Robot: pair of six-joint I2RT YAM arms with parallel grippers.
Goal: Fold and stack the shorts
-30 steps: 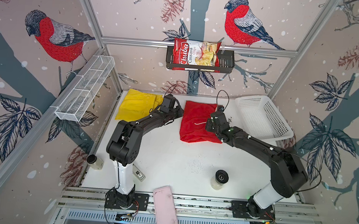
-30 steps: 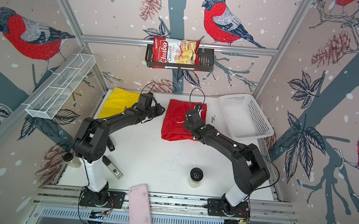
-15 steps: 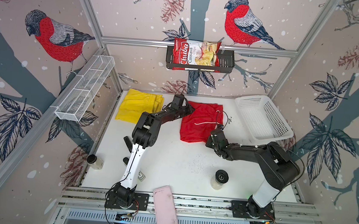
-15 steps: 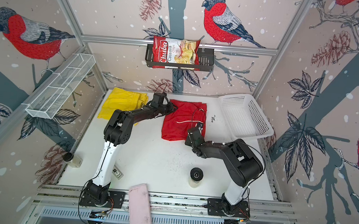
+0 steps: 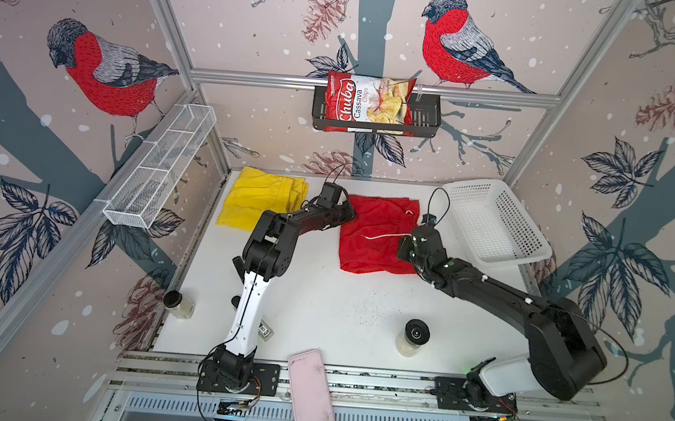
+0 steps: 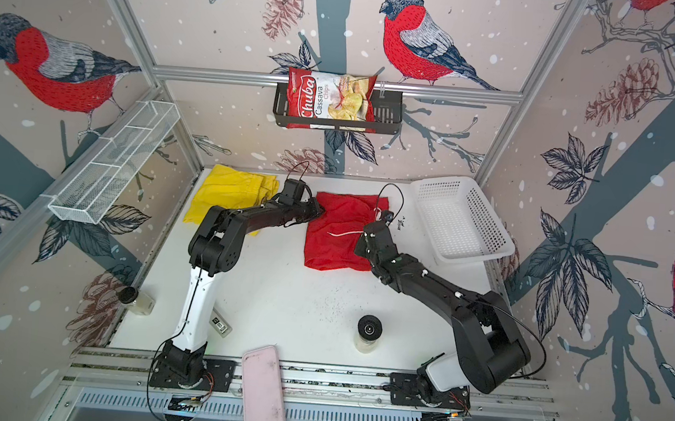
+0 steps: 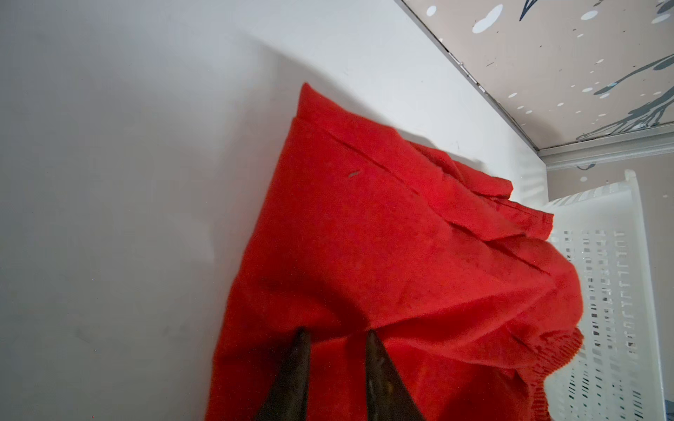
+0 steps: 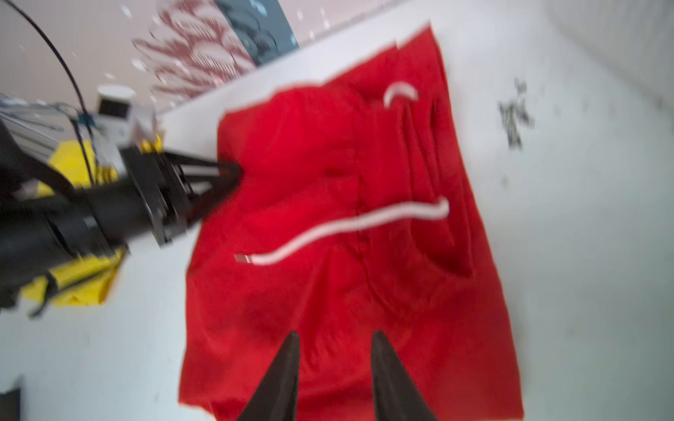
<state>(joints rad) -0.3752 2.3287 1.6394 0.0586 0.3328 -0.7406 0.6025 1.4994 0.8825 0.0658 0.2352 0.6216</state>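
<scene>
The red shorts lie folded at the back middle of the table, with the white drawstring across them. The yellow shorts lie to their left. My left gripper is at the red shorts' far left edge, part open at a raised fold of the red fabric. My right gripper is at their near right edge, jaws narrow, held above the cloth with nothing between them.
A white basket stands to the right of the red shorts. Two jars, a small device and a pink tray sit towards the front. A chips bag hangs on the back wall and a wire shelf on the left.
My left gripper moved right from beside the yellow shorts onto the red shorts' far left edge. My right gripper drew back along the right edge and narrowed its jaws. The red fabric's far part rumpled.
</scene>
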